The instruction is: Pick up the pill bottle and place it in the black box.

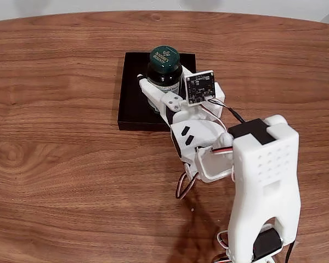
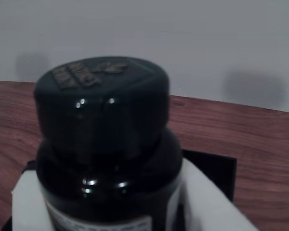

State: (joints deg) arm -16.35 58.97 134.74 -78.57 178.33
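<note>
Pill bottle (image 1: 164,68): small, dark green glass, ribbed cap lettered on top, pale printed label on the body; upright in the fixed view, standing over the interior of the black box (image 1: 132,87), toward its right half as that view shows it. Whether its base rests on the box floor or hangs just above cannot be told. In the wrist view the pill bottle (image 2: 103,144) is very close, cap slightly tilted in frame, white fingers (image 2: 207,197) pressed to either side of the glass below the shoulder. Gripper (image 1: 163,93): white, two-finger, closed around the bottle's body, pinching it at label height; a small circuit board (image 1: 200,86) rides on the wrist just right of the bottle. Black box: shallow, matte, low-walled, roughly twice as wide as the bottle, lying on a wood-grain table (image 1: 55,153). Arm (image 1: 263,181): white, reaching in from the lower right of the fixed view. Stage, as judged: placement nearly complete, release pending. Hazards: if the base is not yet seated, opening the fingers could let the bottle drop and topple; a finger dragging on the label during withdrawal could tip it over the low wall; the gripper body sits close to the box's near wall and could shove the tray.
</note>
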